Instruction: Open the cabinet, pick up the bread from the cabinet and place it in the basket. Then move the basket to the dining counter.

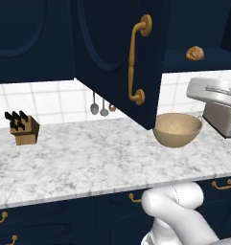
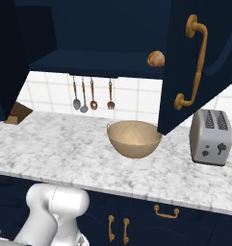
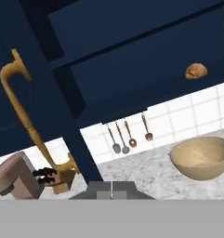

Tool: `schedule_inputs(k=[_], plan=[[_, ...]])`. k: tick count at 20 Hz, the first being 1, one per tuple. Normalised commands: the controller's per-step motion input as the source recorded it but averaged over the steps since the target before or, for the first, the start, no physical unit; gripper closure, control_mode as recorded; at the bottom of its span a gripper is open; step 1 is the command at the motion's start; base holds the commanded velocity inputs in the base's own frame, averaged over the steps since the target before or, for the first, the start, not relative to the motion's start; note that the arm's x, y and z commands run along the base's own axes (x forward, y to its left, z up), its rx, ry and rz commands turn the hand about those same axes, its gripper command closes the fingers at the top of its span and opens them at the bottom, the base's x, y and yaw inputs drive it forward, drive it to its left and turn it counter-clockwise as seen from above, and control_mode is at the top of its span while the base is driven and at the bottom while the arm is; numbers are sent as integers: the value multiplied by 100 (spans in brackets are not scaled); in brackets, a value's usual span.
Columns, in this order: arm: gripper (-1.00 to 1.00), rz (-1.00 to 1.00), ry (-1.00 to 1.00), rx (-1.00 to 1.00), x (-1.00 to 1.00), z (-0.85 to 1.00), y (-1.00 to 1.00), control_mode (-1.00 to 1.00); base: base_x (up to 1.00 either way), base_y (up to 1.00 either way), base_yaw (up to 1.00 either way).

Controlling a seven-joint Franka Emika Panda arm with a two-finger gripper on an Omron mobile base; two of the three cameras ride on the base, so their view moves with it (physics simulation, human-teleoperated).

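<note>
— So, where is the bread (image 1: 195, 53) sitting?
— On the shelf inside the cabinet (image 1: 118, 57), near the front edge. The cabinet's door stands swung out toward the room, its curved brass handle (image 1: 136, 59) facing outward.
— And the basket (image 1: 177, 129)?
— On the marble counter (image 1: 88, 153), below the open cabinet and well under the bread, upright with nothing in it. From the right base view the toaster (image 2: 211, 137) stands beside it, apart from it.
— What else is around?
— Four utensils (image 2: 92, 95) hang on the tiled wall behind the basket, and a knife block (image 1: 23, 128) sits far along the counter.
— The gripper (image 3: 112, 189)?
— Its fingertips are pressed together with nothing between them, clear of the door and the bread, seen low in the hand view.
</note>
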Motion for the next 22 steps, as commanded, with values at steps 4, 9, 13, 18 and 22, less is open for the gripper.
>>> schedule_inputs(k=[4, 9, 13, 18, 22], plan=[[100, 9, 11, 0, 49, 0, -100, -100, 0, 0, 0], [100, 0, 15, -5, 72, 2, -100, -100, 0, 0, 0], [100, -1, 17, -7, 82, 0, -82, -100, 0, 0, 0], [100, -1, 4, -3, 94, 0, -10, -100, 0, 0, 0], [-100, 0, 0, -1, 95, -2, -16, -100, 0, 0, 0]])
